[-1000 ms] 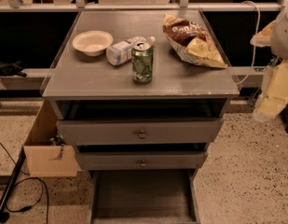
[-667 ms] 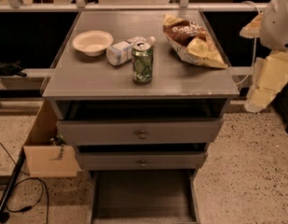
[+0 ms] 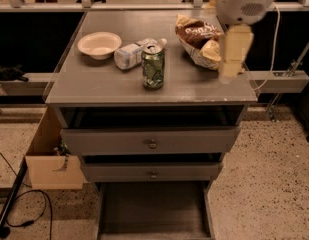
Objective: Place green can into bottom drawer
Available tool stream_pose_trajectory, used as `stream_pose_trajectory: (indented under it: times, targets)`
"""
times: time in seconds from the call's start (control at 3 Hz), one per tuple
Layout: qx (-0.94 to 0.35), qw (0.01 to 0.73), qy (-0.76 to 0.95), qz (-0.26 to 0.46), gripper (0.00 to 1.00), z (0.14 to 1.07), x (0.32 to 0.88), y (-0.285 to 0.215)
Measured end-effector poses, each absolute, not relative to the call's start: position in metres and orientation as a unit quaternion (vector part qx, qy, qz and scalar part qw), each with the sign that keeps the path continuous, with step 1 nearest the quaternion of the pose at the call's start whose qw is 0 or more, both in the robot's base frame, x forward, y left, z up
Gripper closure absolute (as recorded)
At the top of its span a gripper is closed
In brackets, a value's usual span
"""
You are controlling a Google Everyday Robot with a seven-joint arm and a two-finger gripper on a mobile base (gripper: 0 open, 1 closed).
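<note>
The green can [image 3: 153, 66] stands upright near the middle of the grey cabinet's top [image 3: 94, 86], silver lid up. The bottom drawer [image 3: 154, 211] is pulled open below the two upper drawers, and its dark grey interior holds nothing. My gripper [image 3: 233, 59] hangs from the white arm housing [image 3: 244, 1] over the right side of the cabinet top. It is to the right of the can and apart from it, in front of the snack bags, and holds nothing I can see.
A white bowl [image 3: 99, 45] and a lying pale plastic bottle [image 3: 131, 55] sit behind the can. Snack bags [image 3: 196, 41] lie at the back right. Two upper drawers with brass knobs [image 3: 152, 144] stand slightly ajar. A cardboard box [image 3: 49, 156] and a cable [image 3: 24, 219] are at the left.
The arm has swung in from the right edge of the view, leftward, to hang over the right side of the cabinet top. The can and drawers have not moved.
</note>
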State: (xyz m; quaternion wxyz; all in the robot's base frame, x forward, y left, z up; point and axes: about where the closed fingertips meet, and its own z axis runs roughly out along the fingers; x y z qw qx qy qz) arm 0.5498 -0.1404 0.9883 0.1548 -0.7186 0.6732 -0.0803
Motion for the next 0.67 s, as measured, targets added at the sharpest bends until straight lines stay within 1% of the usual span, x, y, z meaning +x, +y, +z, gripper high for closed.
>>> stream_pose_trajectory:
  times: [0.67]
  targets:
    - [-0.725, 0.179, 0.659, -0.087, 0.00, 0.9980, 0.5568, -0.1227]
